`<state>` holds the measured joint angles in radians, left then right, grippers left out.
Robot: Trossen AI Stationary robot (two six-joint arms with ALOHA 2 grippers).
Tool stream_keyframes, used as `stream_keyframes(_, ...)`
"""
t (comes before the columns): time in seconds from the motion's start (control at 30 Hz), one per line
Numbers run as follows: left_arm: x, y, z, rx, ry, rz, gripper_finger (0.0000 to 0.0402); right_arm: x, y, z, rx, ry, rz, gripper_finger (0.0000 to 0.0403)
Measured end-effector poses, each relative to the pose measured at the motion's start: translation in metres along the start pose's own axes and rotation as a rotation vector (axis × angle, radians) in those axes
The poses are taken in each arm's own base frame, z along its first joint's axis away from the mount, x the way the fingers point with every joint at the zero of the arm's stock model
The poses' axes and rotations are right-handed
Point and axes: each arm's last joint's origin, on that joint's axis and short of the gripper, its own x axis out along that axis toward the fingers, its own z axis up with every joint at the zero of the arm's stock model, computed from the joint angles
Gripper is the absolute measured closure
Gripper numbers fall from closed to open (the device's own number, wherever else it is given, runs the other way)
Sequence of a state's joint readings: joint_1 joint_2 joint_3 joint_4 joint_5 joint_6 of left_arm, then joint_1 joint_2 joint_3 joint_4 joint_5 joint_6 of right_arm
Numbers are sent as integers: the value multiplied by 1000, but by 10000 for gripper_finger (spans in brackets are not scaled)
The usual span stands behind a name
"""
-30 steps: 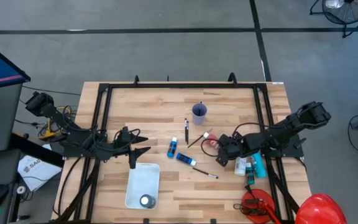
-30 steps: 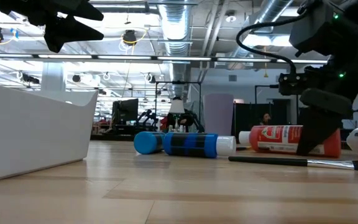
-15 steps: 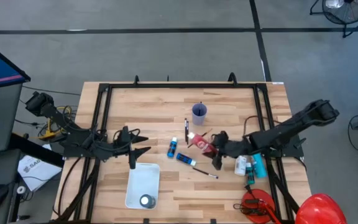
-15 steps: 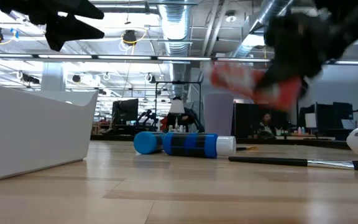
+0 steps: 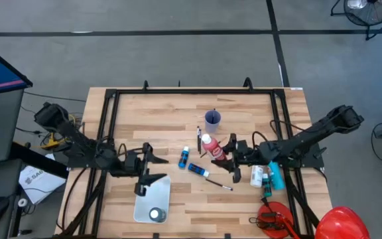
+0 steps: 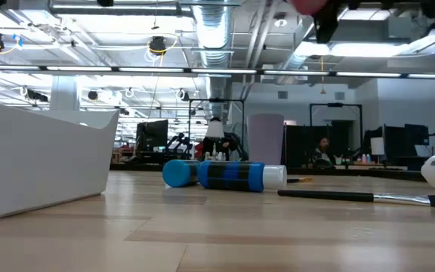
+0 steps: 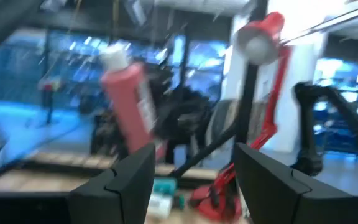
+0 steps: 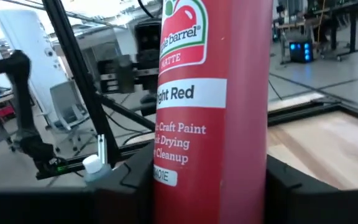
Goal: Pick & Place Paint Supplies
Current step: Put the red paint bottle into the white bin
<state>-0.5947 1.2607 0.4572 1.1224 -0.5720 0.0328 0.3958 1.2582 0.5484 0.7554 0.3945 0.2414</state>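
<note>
Since 1 second ago we see the red paint bottle (image 5: 213, 147) gone from lying on the table by the right gripper (image 5: 230, 154) to lifted off it, now near the table's middle, white cap toward the grey-blue cup (image 5: 212, 119). The right gripper is clenched on it; in the right wrist view the bottle (image 8: 213, 106) stands between the 2 dark fingers (image 8: 123, 190). Label there reads "barrel", "MATTE", "ight Red", "Craft Paint", "Drying", "Cleanup", the first letters cut off. The left wrist view catches the same bottle (image 7: 129, 102) in the air, tilted, cap up.

The left gripper (image 5: 144, 178) has shifted toward the table's near edge and now hangs over the far end of the white tray (image 5: 159, 192), fingers apart, nothing between them. A round grey-capped item lies in the tray's near end; we can't tell what it is.

On the wooden table (image 5: 178, 106): a light blue bottle (image 5: 184, 157) and a dark blue bottle (image 5: 197, 170) just beside each other, left of the lifted red bottle. 1 thin brush (image 5: 219, 184) lies near the dark blue bottle, another brush (image 5: 199, 141) beside the cup. White and teal bottles (image 5: 267, 177) lie together at the right rail.

Low view: dark blue bottle (image 6: 236, 176) lying flat, brush (image 6: 361, 197) to its right, tray wall (image 6: 36, 162) at left.
</note>
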Motion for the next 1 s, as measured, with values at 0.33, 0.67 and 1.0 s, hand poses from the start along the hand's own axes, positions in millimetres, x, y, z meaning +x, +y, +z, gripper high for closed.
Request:
stream_keyframes(0.33, 13, 15, -15, -70, -17, 119, 192, 68, 30, -3, -96, 13, 64, 233)
stream_keyframes(0.67, 11, 11, -16, -45, -4, 93, 176, 133, 48, -12, -166, 129, 58, 214)
stream_keyframes(1.0, 11, 13, -23, 7, 68, 199, 89, 129, 54, -9, -237, 180, 50, 236)
